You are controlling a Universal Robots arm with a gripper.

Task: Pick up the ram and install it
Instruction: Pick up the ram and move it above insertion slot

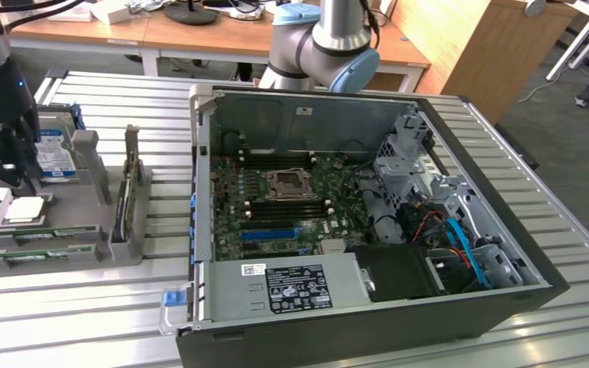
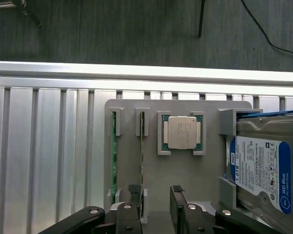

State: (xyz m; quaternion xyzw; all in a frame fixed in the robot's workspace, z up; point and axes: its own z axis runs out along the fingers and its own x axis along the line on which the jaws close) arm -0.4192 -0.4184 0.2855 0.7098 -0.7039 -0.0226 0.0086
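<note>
Spread hand (image 2: 156,191) just above ram (image 2: 141,156)

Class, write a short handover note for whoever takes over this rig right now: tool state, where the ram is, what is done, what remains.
Tool: open, empty, hanging over the gray holder.
Ram: on edge in a holder slot beside the processor, close to one tool finger. A second stick stands in the next slot.
Done: nothing lifted yet.
Left: pick up the ram, install it in the open computer case.
</note>
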